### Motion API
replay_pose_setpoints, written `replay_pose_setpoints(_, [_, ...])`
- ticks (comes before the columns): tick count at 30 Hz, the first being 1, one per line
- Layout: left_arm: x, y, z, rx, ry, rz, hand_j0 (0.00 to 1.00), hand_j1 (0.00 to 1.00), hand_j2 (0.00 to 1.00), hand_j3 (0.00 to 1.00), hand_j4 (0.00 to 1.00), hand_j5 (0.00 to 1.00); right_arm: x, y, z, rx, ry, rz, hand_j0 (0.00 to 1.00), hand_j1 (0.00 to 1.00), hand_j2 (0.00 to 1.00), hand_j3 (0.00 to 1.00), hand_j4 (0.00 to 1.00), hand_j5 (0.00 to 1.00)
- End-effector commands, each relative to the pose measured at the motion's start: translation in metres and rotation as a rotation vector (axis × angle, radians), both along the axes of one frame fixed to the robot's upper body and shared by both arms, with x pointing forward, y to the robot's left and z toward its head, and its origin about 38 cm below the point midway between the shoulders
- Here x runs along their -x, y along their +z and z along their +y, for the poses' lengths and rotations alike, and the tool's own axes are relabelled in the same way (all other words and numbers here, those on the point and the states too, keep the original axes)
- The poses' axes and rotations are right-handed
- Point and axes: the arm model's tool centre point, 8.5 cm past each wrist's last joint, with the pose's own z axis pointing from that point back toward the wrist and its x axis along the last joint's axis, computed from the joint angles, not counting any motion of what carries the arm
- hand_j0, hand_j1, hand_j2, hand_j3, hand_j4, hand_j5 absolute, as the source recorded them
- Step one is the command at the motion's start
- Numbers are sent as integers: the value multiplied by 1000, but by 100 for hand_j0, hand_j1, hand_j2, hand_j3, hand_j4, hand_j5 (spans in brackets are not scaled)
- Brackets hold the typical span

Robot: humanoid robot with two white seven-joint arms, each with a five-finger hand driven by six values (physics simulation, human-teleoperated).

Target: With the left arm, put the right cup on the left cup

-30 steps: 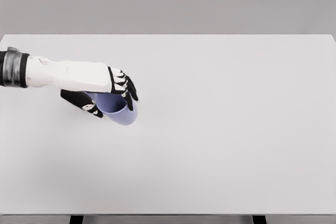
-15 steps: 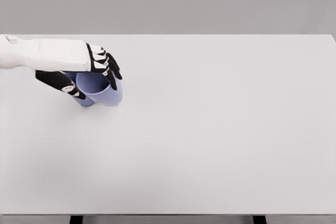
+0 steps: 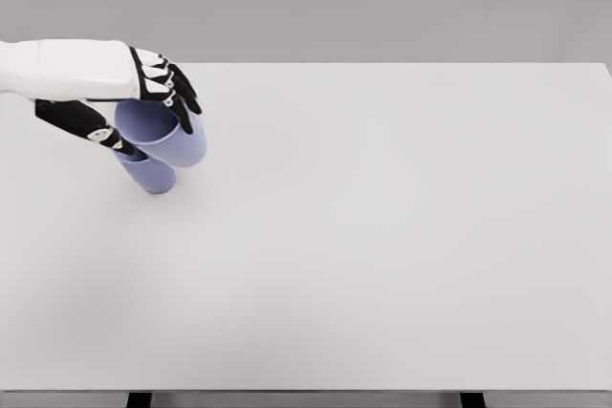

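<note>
white table [image 3: 382,236] fills most of view, top flat and plain; far edge runs straight across upper frame; grey backdrop [image 3: 382,2] behind; two dark legs [image 3: 140,399] show under near edge

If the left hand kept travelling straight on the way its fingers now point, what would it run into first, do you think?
Nothing, as far as this view shows. The left hand, shut on the upper lavender cup, points right across the white table, which looks bare there. The lower lavender cup stands beneath it, though depth is unclear.
</note>
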Motion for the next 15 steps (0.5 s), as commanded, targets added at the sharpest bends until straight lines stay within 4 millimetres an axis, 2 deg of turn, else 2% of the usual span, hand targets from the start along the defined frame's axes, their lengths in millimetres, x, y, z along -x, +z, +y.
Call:
replay_pose_setpoints(1, [-5, 1, 8, 8, 33, 4, 58, 58, 58, 58, 58, 58, 0, 0, 0, -1, 1, 0, 100, 100, 100, 100, 100, 100])
replay_pose_setpoints(12, [-20, 2, 31, 8, 117, 4, 58, 58, 58, 58, 58, 58, 0, 0, 0, -1, 1, 0, 100, 100, 100, 100, 100, 100])
replay_pose_setpoints(15, [-20, 5, 46, -7, 158, -4, 58, 58, 58, 58, 58, 58, 0, 0, 0, 1, -1, 0, 100, 100, 100, 100, 100, 100])
